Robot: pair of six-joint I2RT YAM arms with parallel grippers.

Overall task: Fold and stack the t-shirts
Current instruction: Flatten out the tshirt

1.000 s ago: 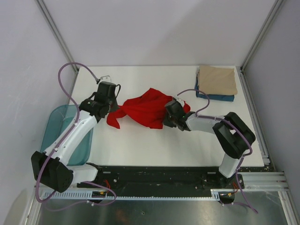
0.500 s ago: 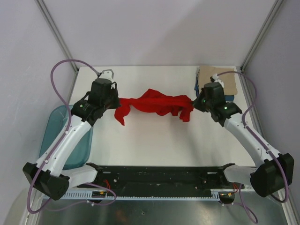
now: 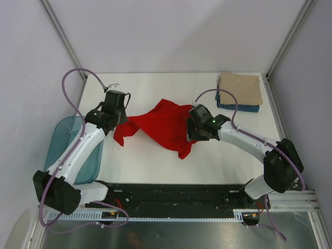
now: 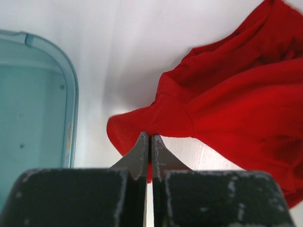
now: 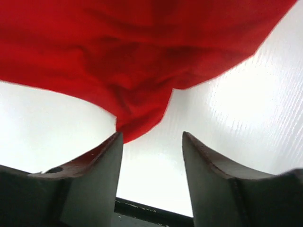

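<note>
**Bright red short-sleeved cloth t-shirt (image 3: 163,124) pinched at one end, loose at the other**

Everything sits on a white tabletop (image 3: 155,161). The red shirt sprawls crumpled between the two grippers, spreading ahead of the left jaws and reaching right up to the right ones. A translucent teal plastic tub (image 4: 33,94) sits off to the outer side of the left jaws, apart from the cloth. Well beyond the right jaws, a folded tan t-shirt (image 3: 239,88) rests on a folded dark blue t-shirt (image 3: 244,108). The left gripper (image 4: 151,142) has its jaws closed, nipping a bunched corner of the red shirt. The right gripper (image 5: 151,137) has its jaws apart and grips nothing. A hanging point of red cloth ends right at one fingertip (image 5: 113,142), and I cannot tell whether it touches.
</note>
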